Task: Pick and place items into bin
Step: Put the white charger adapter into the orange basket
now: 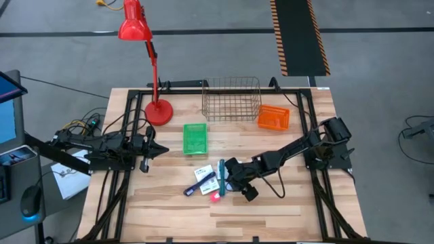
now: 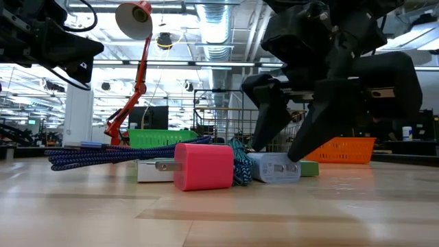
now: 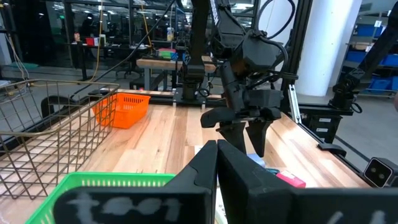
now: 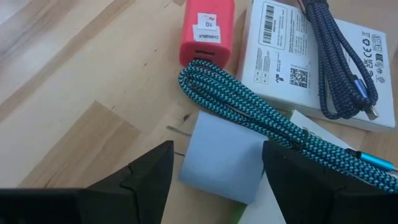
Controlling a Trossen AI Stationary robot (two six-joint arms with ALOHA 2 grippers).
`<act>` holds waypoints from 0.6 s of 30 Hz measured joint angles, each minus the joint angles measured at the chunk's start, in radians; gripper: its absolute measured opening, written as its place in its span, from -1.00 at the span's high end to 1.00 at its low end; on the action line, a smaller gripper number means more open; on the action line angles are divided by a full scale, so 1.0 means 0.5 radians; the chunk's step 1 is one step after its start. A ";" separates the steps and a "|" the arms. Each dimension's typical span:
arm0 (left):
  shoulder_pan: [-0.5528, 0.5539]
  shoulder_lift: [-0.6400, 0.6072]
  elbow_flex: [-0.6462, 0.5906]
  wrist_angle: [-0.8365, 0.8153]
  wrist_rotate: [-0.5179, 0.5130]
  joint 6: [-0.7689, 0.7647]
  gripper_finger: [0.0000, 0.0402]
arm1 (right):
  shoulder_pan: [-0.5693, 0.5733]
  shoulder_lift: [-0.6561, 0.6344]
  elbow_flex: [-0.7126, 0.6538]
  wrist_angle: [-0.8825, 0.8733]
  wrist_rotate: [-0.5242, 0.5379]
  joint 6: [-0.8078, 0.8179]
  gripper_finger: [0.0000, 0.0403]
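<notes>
Right gripper [image 1: 228,181] spread wide, lowered over the cluster of items near the middle of the table [image 1: 271,210], holding nothing; its two dark fingers [image 2: 271,120] straddle a pale blue-grey charger block [image 4: 221,155] without visibly touching it. Alongside that block runs a teal braided cable [image 4: 261,118] (coiled in several strands), one end reaching the pink-red charger [image 4: 207,31], which lies just beside it on the bare wood. Next to these, a white printed box [image 4: 292,62] with a dark blue braided cable [image 4: 339,56] draped across its top.

Left gripper [image 1: 165,150] clenched shut on nothing, hovering at the left side of the table, well apart from the cluster, its tips pointing toward a green basket [image 1: 195,138]. Behind the cluster: a wire basket [image 1: 231,99], and beside it an orange basket [image 1: 273,117]. A red desk lamp [image 1: 139,30] stands at the far left corner.
</notes>
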 joint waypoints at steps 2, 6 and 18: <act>0.000 0.000 0.000 0.000 0.000 0.000 1.00 | 0.001 0.000 0.000 0.000 0.000 0.001 -0.19; 0.000 0.000 0.000 0.000 0.000 0.000 1.00 | 0.001 0.000 0.000 -0.001 0.015 0.015 -0.19; 0.000 0.000 0.000 0.000 0.000 0.000 1.00 | -0.019 -0.002 0.000 -0.020 -0.007 0.177 -0.19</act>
